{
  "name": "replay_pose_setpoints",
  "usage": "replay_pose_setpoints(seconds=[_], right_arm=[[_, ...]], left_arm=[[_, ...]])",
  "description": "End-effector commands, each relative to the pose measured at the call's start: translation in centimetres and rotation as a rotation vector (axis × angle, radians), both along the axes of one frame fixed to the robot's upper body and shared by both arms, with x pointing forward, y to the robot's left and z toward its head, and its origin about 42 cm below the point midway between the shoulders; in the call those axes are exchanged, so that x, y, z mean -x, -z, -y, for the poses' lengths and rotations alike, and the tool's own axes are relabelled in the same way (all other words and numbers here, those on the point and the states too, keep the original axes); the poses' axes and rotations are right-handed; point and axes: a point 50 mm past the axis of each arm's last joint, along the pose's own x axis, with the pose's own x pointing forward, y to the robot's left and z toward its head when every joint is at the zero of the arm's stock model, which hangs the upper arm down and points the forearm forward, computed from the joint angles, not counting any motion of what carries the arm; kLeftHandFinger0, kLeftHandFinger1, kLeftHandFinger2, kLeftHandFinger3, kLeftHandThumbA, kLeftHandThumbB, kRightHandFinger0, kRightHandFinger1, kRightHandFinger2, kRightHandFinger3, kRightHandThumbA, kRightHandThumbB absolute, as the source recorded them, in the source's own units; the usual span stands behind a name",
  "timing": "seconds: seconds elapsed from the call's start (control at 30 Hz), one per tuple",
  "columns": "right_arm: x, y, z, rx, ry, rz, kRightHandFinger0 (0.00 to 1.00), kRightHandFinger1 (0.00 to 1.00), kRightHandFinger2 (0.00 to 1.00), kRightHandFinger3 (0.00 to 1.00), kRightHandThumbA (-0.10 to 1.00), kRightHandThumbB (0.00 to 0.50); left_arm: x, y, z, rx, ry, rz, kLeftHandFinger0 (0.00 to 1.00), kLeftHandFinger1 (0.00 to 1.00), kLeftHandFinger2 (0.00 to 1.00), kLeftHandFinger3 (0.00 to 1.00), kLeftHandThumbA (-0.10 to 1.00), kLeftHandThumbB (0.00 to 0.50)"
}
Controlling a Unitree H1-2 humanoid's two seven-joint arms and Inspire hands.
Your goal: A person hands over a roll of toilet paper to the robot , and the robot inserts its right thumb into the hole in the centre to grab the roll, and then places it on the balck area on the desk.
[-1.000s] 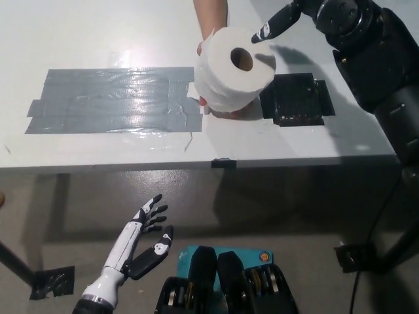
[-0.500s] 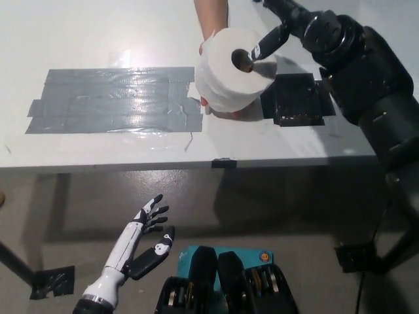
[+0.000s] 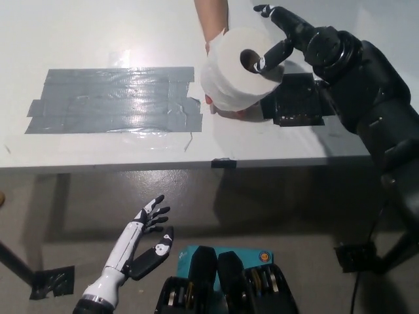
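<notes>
A: So, progress? Handover under way, not complete. Roll of toilet paper [image 3: 240, 77] held up by a person's hand [image 3: 219, 46] coming in from 12 o'clock, above the tabletop [image 3: 98, 33], just at 9 o'clock of the black area [image 3: 298, 99].

B: Right hand [image 3: 283, 40] state? Spread wide, closed on nothing. One finger [image 3: 272, 55] tipped at the rim of the centre hole [image 3: 249, 59]; cannot tell whether inside yet or only touching the face. Others arched clear over the roll toward 12 o'clock.

A: Noted. Left to do, judging from this: seat the thumb fully, close on the roll, take it from the person, set it down on the black area. None of that visible as done.

B: Orientation? Flat end with the hole facing up and tipped toward 3 o'clock, toward the black hand. Core axis therefore steeply inclined, running from lower 9 o'clock up to upper 3 o'clock. Curved side facing 6 o'clock.

A: Left hand [image 3: 145, 237]? Resting low at 7 o'clock, below the tabletop edge, spread loosely, holding nothing. Grey taped patch [image 3: 111, 101] at 9 o'clock, not involved.
</notes>
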Motion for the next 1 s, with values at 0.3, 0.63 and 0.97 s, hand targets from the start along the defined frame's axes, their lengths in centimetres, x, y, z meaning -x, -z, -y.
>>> replay_pose_setpoints(seconds=[0.3,0.63,0.97], right_arm=[[-0.1,-3.7,-3.1,0.064,-0.045,0.117,1.0,1.0,1.0,1.0,1.0,0.35],[0.2,-2.2,-4.4,0.137,-0.068,0.114,1.0,1.0,1.0,1.0,1.0,0.414],[0.4,-0.4,-4.5,0.13,-0.058,-0.006,1.0,1.0,1.0,1.0,0.65,0.352]], left_arm=[[-0.8,-2.0,0.1,-0.005,0.036,0.094,0.82,0.83,0.86,0.97,0.42,0.0],[-1.1,-2.6,0.2,-0.024,0.039,0.103,0.82,0.82,0.85,0.97,0.44,0.0],[-1.4,-2.9,0.2,-0.045,0.054,0.114,0.82,0.83,0.87,0.99,0.5,0.0]])
